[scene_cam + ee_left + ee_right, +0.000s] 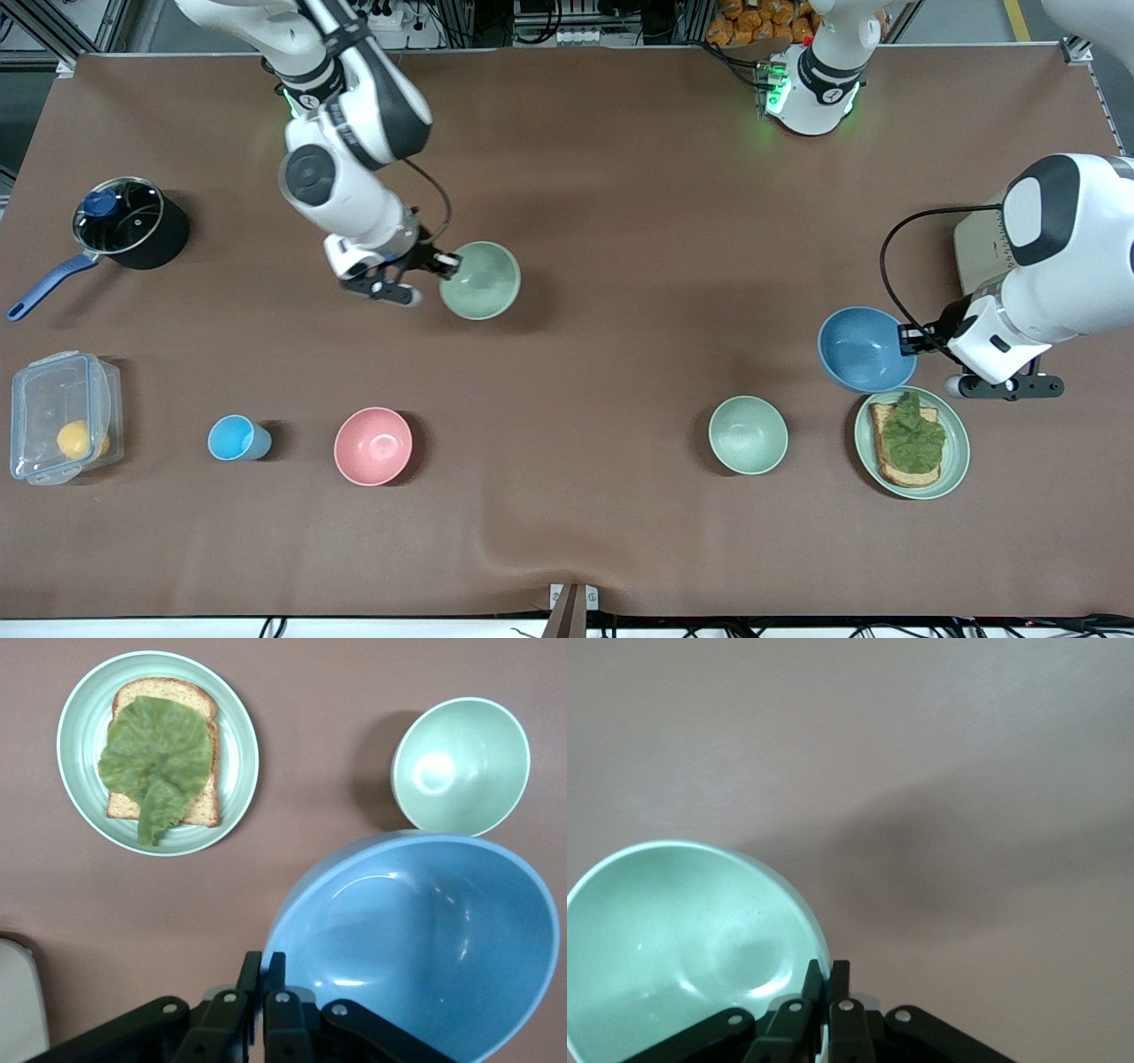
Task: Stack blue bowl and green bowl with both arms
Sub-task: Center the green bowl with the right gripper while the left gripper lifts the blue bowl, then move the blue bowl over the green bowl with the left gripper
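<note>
The table [620, 549] is covered in brown cloth. The right arm [354, 133] reaches out from its base and the left arm [1063, 257] bends in from its own end of the table.

The pot [133, 226] with a blue handle stands at the right arm's end, and the clear box [62, 416] with a yellow fruit inside lies nearer the camera than the pot. The plate [955, 461] with toast and lettuce lies at the left arm's end.

The right gripper [446, 263] is clamped on the rim of the green bowl [483, 282], which it holds lifted over the middle of the table. The left gripper [909, 341] is clamped on the rim of the blue bowl [858, 347], lifted and tilted, just over the plate's edge. The two held bowls are well apart.

The mint bowl [749, 434] sits on the table beside the plate. The pink bowl [373, 446] sits toward the right arm's end, and the blue cup [232, 438] stands between it and the box.
</note>
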Action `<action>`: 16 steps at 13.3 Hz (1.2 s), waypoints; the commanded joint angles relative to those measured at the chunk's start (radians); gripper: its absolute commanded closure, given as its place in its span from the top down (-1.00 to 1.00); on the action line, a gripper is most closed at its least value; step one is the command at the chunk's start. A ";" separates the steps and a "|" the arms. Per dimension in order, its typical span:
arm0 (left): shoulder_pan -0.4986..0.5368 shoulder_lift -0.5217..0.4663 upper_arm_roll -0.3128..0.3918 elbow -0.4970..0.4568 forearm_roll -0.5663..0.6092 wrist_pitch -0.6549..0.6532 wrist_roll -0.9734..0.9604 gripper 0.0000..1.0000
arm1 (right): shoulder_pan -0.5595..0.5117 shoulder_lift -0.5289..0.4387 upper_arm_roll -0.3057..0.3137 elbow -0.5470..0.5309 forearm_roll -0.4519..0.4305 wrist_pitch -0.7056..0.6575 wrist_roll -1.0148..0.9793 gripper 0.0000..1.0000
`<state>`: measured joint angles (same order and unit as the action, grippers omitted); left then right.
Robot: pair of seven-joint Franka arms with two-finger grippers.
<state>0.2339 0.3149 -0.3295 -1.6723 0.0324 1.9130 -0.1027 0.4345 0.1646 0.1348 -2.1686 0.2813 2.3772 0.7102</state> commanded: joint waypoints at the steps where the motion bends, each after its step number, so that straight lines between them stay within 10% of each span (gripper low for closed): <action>1: 0.011 -0.033 -0.035 0.009 -0.019 -0.058 -0.045 -1.00 | 0.104 0.065 -0.012 0.039 0.015 0.075 0.136 -1.00; 10: -0.024 -0.030 -0.045 0.025 -0.108 -0.114 -0.106 -1.00 | 0.374 0.381 -0.064 0.263 -0.239 0.240 0.645 -1.00; 15: -0.056 -0.023 -0.043 0.017 -0.106 -0.115 -0.133 -1.00 | 0.380 0.403 -0.067 0.268 -0.280 0.251 0.681 -1.00; 16: -0.070 -0.023 -0.043 0.017 -0.106 -0.115 -0.164 -1.00 | 0.380 0.403 -0.066 0.270 -0.278 0.249 0.690 -0.18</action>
<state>0.1876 0.2943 -0.3738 -1.6566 -0.0578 1.8086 -0.2192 0.8029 0.5541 0.0795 -1.9200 0.0328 2.6323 1.3560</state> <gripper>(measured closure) 0.952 0.956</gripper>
